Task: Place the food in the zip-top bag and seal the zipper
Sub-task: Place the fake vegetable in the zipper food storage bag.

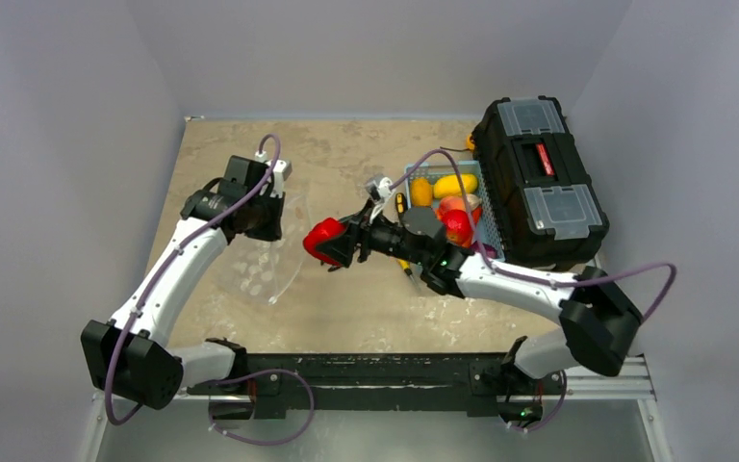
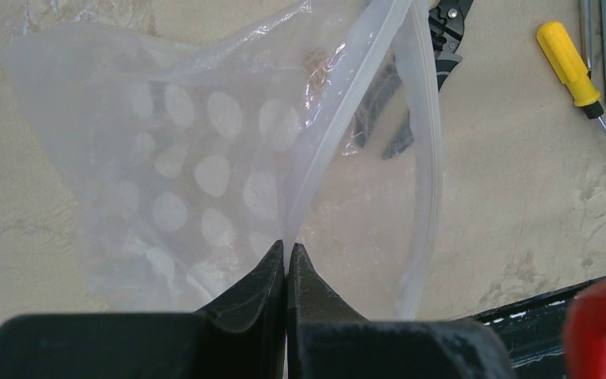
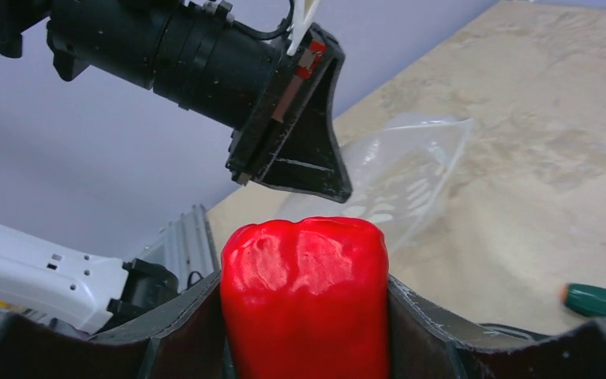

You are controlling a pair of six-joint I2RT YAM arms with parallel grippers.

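The clear polka-dot zip-top bag (image 1: pixel 262 268) hangs from my left gripper (image 1: pixel 267 227) and trails onto the table. In the left wrist view my left gripper (image 2: pixel 286 249) is shut on one lip of the bag (image 2: pixel 197 174) at its zipper (image 2: pixel 339 118); the other lip bows away, so the mouth is open. My right gripper (image 1: pixel 335 246) is shut on a glossy red toy pepper (image 1: pixel 321 238) just right of the bag's mouth. In the right wrist view the pepper (image 3: pixel 304 284) fills the jaws and the bag (image 3: pixel 410 170) lies beyond it.
A light blue basket (image 1: pixel 490 231) right of centre holds yellow (image 1: pixel 454 183), orange (image 1: pixel 422 191) and red (image 1: pixel 457 227) toy food. A black toolbox (image 1: pixel 539 173) stands beside it. A yellow-handled screwdriver (image 2: pixel 570 63), black snips (image 2: pixel 444 35) and a green-handled tool (image 3: pixel 600 300) lie on the table.
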